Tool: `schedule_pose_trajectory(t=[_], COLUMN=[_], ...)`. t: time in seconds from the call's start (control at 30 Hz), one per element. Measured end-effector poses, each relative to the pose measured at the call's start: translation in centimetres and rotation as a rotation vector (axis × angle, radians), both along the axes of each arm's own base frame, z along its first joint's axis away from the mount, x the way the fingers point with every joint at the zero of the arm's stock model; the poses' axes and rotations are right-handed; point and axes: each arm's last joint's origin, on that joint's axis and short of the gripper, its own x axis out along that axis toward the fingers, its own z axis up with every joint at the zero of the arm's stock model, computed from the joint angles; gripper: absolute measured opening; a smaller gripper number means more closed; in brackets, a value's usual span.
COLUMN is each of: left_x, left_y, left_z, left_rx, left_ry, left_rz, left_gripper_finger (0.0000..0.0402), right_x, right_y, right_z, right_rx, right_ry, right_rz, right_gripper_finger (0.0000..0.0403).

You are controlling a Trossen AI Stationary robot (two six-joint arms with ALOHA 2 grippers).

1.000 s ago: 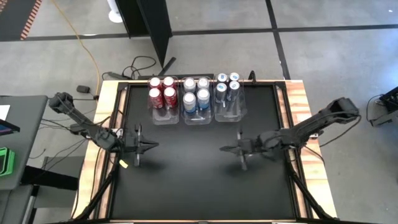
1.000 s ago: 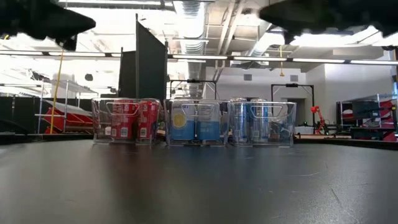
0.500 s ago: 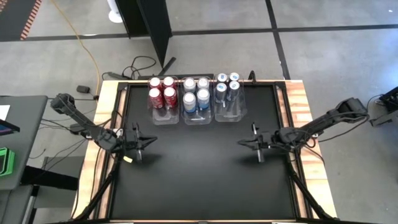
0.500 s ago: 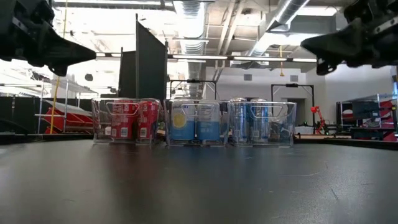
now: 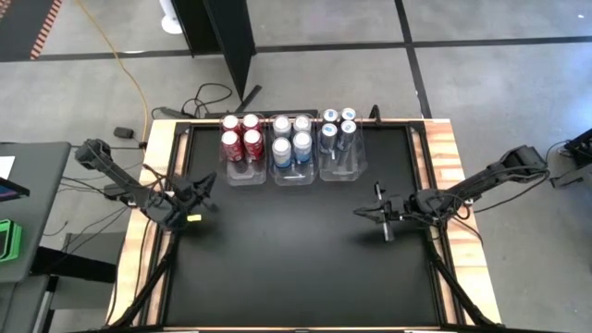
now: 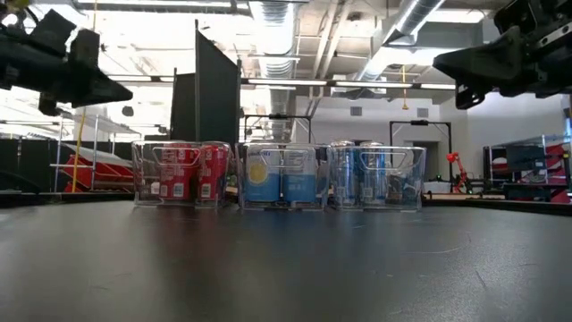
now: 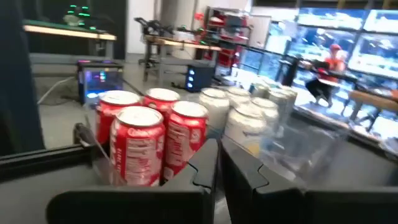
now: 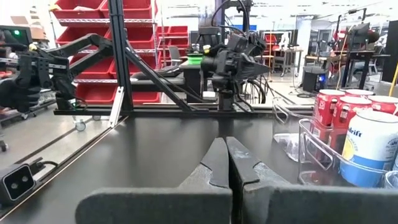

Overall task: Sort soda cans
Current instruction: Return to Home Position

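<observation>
1. Table (image 5: 296, 268): three clear bins (image 5: 246, 174) stand side by side in a row at the 12 o'clock edge.
2. Red cans (image 5: 240, 134): four, upright, in the bin toward 9 o'clock.
3. Silver cans (image 5: 291, 137): four, upright, in the middle bin.
4. Blue cans (image 5: 339, 123): four, upright, in the bin toward 3 o'clock, packed into its 12 o'clock half.
5. Left tool (image 5: 205, 185): above the table at 9 o'clock, apart from the bins, pointing toward 1 o'clock. Fingers closed together, holding nothing.
6. Right tool (image 5: 363, 212): above the table at 3 o'clock, pointing toward 9 o'clock. Fingers pressed together, holding nothing.
7. Low view: both tools hang clear of the table surface.
</observation>
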Motion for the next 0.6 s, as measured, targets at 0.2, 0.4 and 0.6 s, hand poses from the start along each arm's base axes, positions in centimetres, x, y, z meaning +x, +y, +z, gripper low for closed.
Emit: schedule_pose_trajectory(t=[0.2,0.4,0.6], left_x=[0.3,0.9,0.8], left_y=[1.2,1.6,2.0], left_z=[0.2,-1.3,-3.5], left_rx=[-0.015,-0.024,-0.167], left_ry=[-0.024,0.041,0.105], left_rz=[0.097,-0.034,-0.137], left_gripper_finger=[0.0003,0.0001,0.0001], right_x=[0.0,0.0,0.0], right_y=[0.0,0.0,0.0], right_z=[0.0,0.0,0.0], right_rx=[0.005,0.012,0.009], right_ry=[-0.005,-0.005,-0.001], right_rz=[0.0,-0.001,-0.001], right_gripper_finger=[0.0,0.0,0.0])
